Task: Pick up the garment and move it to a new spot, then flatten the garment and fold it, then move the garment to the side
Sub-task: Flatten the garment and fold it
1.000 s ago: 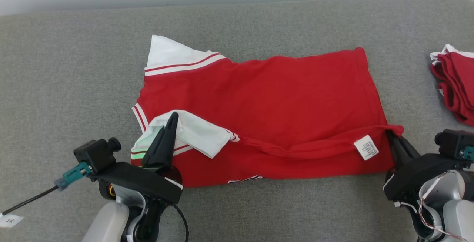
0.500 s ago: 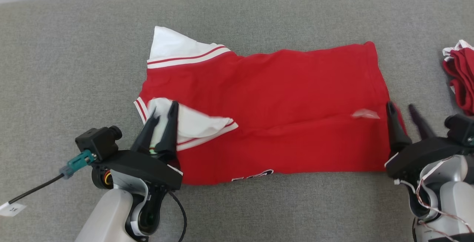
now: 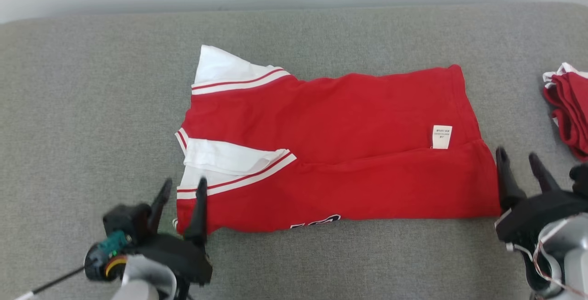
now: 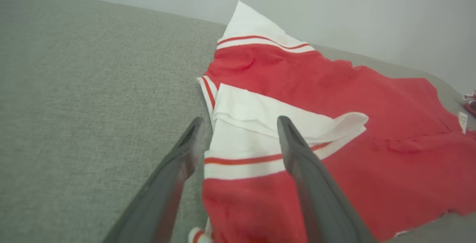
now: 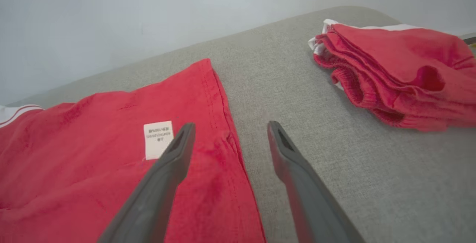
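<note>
The garment is a red shirt with white, red-striped sleeves, lying flat on the grey surface with its near long edge folded over and a white care label facing up. My left gripper stands open at the shirt's near left corner, its fingers astride the white sleeve band and holding nothing. My right gripper is open just off the shirt's right hem, one finger over the red cloth, the other over bare surface. Nothing is between its fingers.
A pile of folded red garments lies at the far right edge, close to my right gripper and seen as a stack in the right wrist view. The grey padded surface ends at a pale wall behind.
Both grippers have opened and let go of the shirt's near edge, then drawn back toward me. The folded flap now lies flat, with the label turned face up.
</note>
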### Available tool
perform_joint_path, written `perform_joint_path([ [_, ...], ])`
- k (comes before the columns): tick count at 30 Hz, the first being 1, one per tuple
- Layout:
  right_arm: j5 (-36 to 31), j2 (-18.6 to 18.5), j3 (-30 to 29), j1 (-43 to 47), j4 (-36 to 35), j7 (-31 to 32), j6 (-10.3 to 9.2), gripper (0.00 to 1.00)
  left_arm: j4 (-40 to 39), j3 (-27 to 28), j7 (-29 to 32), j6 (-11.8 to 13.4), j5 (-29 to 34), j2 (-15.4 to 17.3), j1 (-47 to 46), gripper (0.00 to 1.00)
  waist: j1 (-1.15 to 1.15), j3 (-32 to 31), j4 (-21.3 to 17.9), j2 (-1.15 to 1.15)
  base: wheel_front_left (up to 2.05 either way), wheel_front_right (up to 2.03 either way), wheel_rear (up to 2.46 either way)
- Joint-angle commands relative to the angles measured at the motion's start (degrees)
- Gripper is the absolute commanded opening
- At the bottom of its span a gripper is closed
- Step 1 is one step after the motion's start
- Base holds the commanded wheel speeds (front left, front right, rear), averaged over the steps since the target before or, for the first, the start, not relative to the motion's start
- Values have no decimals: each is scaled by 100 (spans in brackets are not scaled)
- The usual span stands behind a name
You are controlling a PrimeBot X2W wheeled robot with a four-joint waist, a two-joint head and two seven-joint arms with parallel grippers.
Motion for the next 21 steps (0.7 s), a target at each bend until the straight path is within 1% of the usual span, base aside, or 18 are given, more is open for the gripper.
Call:
perform_joint_path([
  [1,-65,74,-74,122,-68,132,-14,100,-66,-47,69,82,111,74,124,100,0,-50,17,0,0,0,0],
  [6,-219,274,-298,395,-325,756,-13,100,-216,-187,468,379,210,217,399,100,0,-70,16,0,0,0,0],
  [12,-464,406,-299,219,-155,1306,-13,100,-129,-255,948,703,279,239,262,100,0,36,-22,0,0,0,0],
  [16,-548,460,-303,22,36,1489,-14,100,-76,-329,1355,829,179,205,279,100,0,103,-21,0,0,0,0],
  [21,-655,499,-403,-86,184,1749,-14,100,-100,-418,1629,875,134,205,289,100,0,120,23,0,0,0,0],
])
